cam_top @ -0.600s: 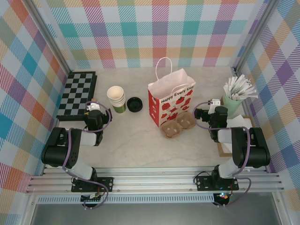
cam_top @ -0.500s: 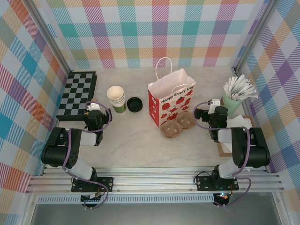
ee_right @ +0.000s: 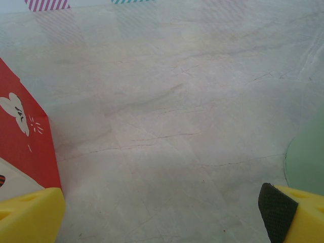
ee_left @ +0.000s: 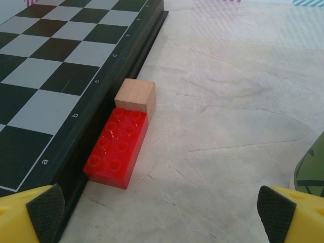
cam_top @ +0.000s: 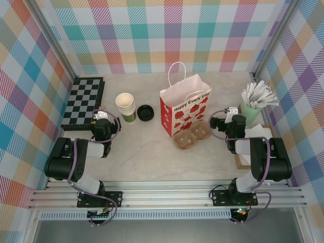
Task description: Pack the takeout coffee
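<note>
Bag: white-and-red paper bag (cam_top: 185, 109), "Happy Every Day"
Coffee: stacked lidless cups and a loose black lid (cam_top: 145, 112), at the bag's nine o'clock
Grippers: left gripper (ee_left: 162, 217) and right gripper (ee_right: 162, 217) both wide, empty

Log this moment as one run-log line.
left hand: open, empty, beside black-and-grey chessboard | right hand: open, empty | stacked lidless takeout coffee cups and loose black lid: on table, left of white-and-red paper bag, unpacked

Left wrist cam: chessboard (ee_left: 50, 66) cut off beyond the finger (ee_left: 43, 205) at frame-left; green curved bit (ee_left: 311, 169) cropped above the other, we can't ID it. Right wrist cam: bag (ee_right: 23, 131) & blurry pale-green base (ee_right: 306, 162) each clipped above a fingertip (ee_right: 276, 205).
</note>
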{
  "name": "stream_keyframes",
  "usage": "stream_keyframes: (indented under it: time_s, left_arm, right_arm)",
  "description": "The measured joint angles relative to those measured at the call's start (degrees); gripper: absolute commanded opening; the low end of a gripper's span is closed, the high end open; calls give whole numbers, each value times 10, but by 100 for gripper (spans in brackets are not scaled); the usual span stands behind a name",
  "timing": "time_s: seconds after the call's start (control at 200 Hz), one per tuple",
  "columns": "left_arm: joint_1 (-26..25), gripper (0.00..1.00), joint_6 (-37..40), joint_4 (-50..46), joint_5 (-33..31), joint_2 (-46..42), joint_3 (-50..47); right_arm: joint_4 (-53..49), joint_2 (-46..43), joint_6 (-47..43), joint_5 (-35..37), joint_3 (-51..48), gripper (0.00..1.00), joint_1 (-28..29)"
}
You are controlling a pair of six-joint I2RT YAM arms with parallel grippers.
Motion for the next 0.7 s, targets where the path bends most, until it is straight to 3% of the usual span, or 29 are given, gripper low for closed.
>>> stream_keyframes:
  time_s: [0.25, 0.52, 0.595, 0.7]
  left_arm:
    - [0, 100, 0, 1, -5, -1, -1]
    - [-17, 100, 6, 17, -11, -10, -19]
    - [-21, 100, 7, -35, -11, -59, -18]
    - [-27, 100, -26, -165, -34, -200, 0]
  right_arm:
    - [-32, -14, 0, 0, 6, 100, 0]
    - [-254, -256, 52, 14, 56, 100, 2]
    - [-319, -318, 75, 15, 62, 100, 3]
    - [-423, -370, 123, 1, 75, 100, 3]
